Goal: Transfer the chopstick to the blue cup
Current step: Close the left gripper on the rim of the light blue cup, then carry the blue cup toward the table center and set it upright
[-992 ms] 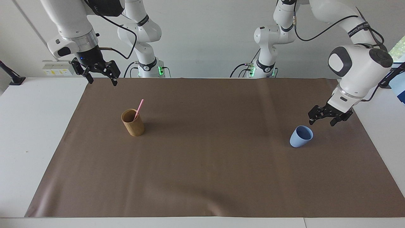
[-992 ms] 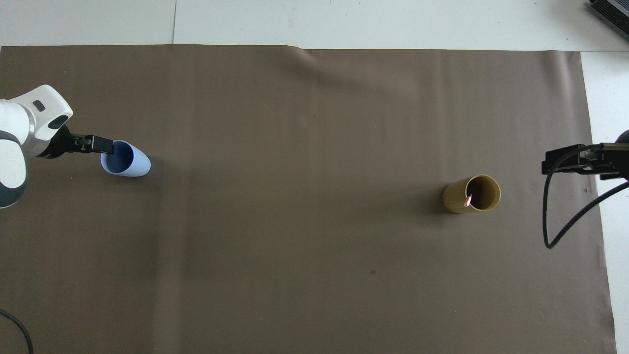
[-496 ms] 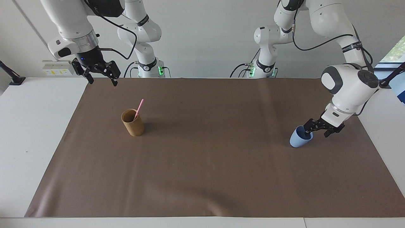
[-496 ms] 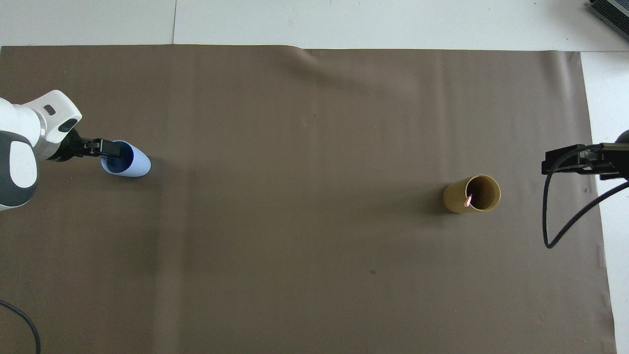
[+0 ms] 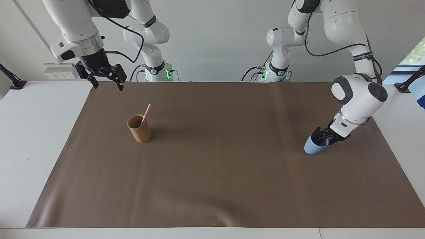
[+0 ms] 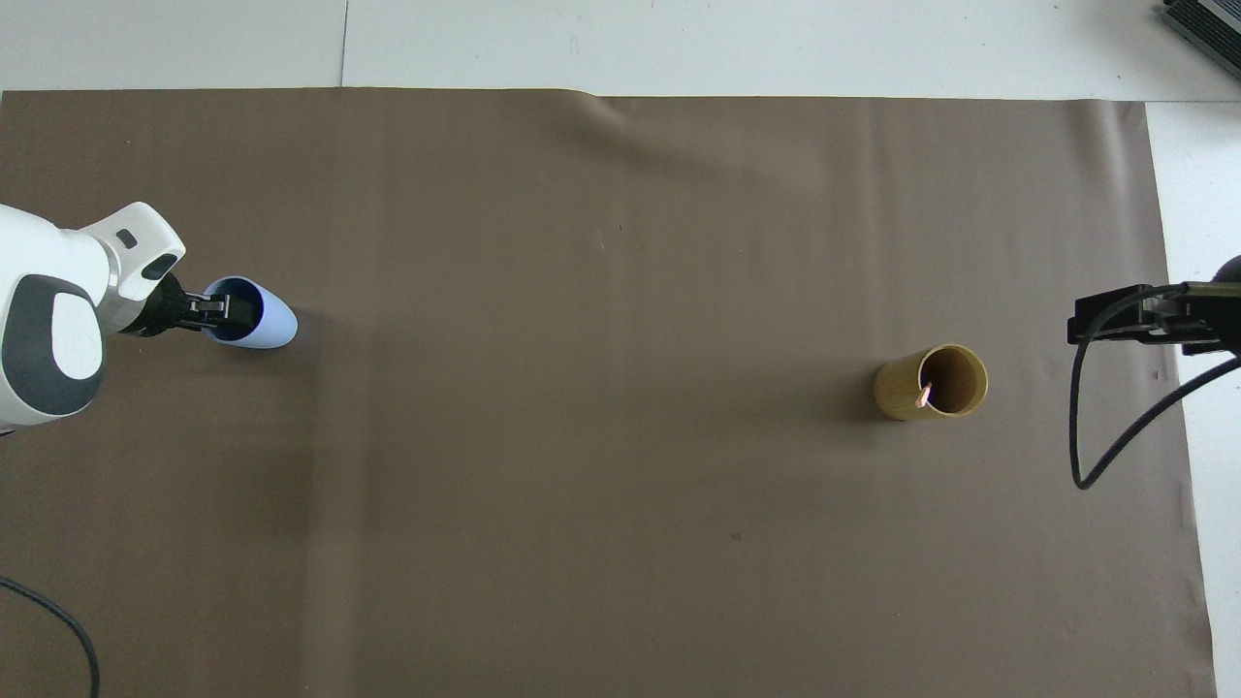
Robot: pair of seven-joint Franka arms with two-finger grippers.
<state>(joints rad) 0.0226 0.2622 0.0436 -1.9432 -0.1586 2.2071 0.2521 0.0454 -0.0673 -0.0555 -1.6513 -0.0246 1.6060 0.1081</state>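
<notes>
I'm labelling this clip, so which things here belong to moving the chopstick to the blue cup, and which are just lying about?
Part of the job:
- chopstick, standing in the bamboo cup
- blue cup, with the left gripper at its rim
- right gripper, waiting over the brown mat's edge

Just there:
- brown mat
- white table

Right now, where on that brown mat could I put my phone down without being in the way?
The brown mat lies bare between the bamboo cup and the blue cup. It is crowded at the blue cup, where the left gripper sits at its rim.
</notes>
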